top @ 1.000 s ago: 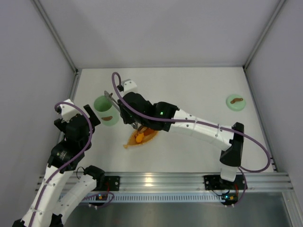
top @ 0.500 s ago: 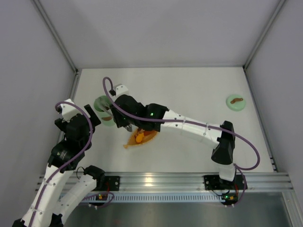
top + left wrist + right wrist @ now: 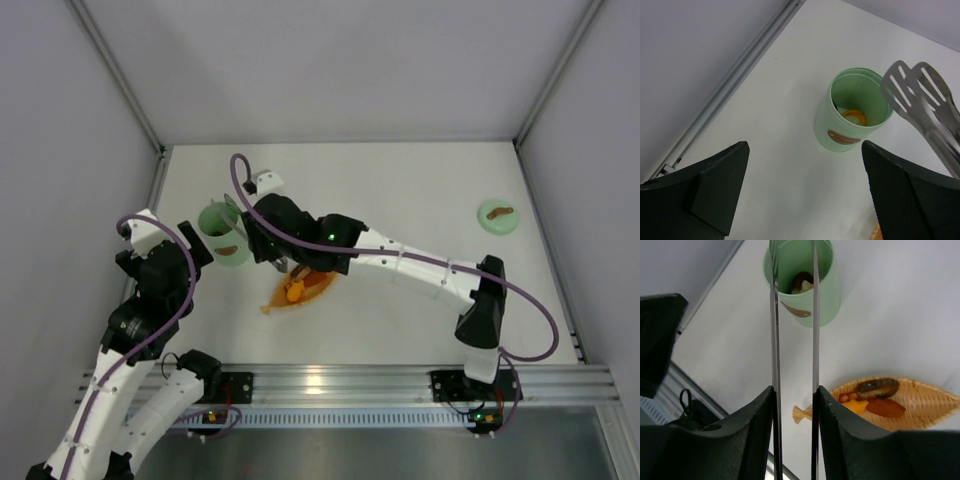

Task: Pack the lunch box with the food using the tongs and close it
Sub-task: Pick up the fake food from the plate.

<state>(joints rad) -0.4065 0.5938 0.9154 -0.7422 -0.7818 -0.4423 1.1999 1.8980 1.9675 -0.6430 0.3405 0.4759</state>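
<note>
The lunch box [image 3: 222, 237] is an open mint-green tub [image 3: 855, 110] left of centre, with food pieces [image 3: 802, 282] lying inside it. My right gripper [image 3: 794, 395] is shut on the tongs [image 3: 772, 315]. Their two slim arms stand a little apart, and the tips [image 3: 920, 97] hang over the tub's rim with nothing between them. More food [image 3: 875, 395] lies on the orange leaf-shaped tray [image 3: 300, 290]. My left gripper [image 3: 805, 150] is open and holds nothing, just left of the tub. The round lid [image 3: 497, 215] lies at the far right.
The enclosure's left wall and its rail [image 3: 735, 80] run to the left of the tub. My right arm [image 3: 400, 265] stretches across the table's middle, above the tray. The left arm's black wrist [image 3: 165, 270] sits beside the tub.
My right gripper swung left over the tub with the tongs, then came back a little to the right. The left arm has not moved.
</note>
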